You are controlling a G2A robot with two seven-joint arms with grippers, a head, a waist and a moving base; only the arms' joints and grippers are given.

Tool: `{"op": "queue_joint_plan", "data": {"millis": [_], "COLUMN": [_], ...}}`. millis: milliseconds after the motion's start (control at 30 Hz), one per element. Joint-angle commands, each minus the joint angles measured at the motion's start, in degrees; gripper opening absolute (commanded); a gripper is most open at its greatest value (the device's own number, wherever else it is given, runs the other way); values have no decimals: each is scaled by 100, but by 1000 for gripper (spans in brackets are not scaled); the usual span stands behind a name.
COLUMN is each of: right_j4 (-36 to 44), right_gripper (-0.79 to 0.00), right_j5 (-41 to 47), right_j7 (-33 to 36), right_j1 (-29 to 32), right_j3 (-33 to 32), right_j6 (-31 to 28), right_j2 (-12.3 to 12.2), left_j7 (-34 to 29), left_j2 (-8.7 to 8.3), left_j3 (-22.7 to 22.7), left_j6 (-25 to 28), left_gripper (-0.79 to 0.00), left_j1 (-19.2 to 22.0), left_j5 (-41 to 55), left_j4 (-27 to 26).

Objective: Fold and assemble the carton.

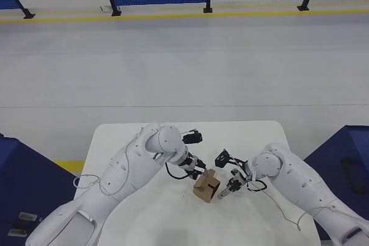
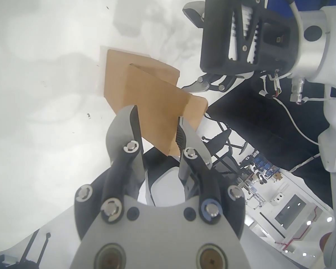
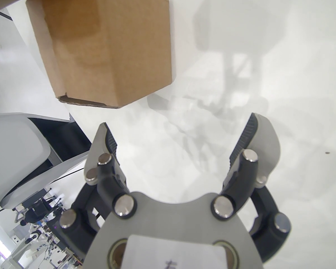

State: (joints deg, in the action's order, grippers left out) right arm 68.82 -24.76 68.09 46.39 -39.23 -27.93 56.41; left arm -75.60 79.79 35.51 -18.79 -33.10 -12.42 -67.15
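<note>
left tool [image 2: 156,114] part shut at carton's 11 o'clock, right tool [image 3: 178,121] spread, angled down at carton's 3 o'clock, above surface [image 1: 258,215]

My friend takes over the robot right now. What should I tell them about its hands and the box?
Left hand: part shut and empty, at one panel of the cardboard box, over the white table; I cannot tell if the box touches the table.
Right hand: open and empty, close beside the box, not touching it.
Done: the sides are folded up into a box shape.
Left: a flap sticks out at the open end; it probably needs folding in and tucking shut.
</note>
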Motion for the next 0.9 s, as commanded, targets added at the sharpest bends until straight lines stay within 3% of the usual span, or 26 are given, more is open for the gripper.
{"op": "queue_joint_plan", "data": {"millis": [0,500,867], "right_j4": [9,47,-24], "right_gripper": [0,0,0], "right_j5": [-12,-50,-46], "right_j7": [8,28,42], "right_j1": [-4,26,-5], "right_j3": [2,-57,-74], "right_j6": [0,11,-5], "right_j2": [3,-12,-1], "left_j7": [10,176,458], "left_j2": [5,37,45], "left_j3": [-26,-194,-481], "left_j6": [-31,-72,-560], "left_gripper": [-526,-526,-526], "left_j1": [-14,-105,-296], "left_j5": [-31,-357,-1158], "left_j4": [-32,-351,-898]}}
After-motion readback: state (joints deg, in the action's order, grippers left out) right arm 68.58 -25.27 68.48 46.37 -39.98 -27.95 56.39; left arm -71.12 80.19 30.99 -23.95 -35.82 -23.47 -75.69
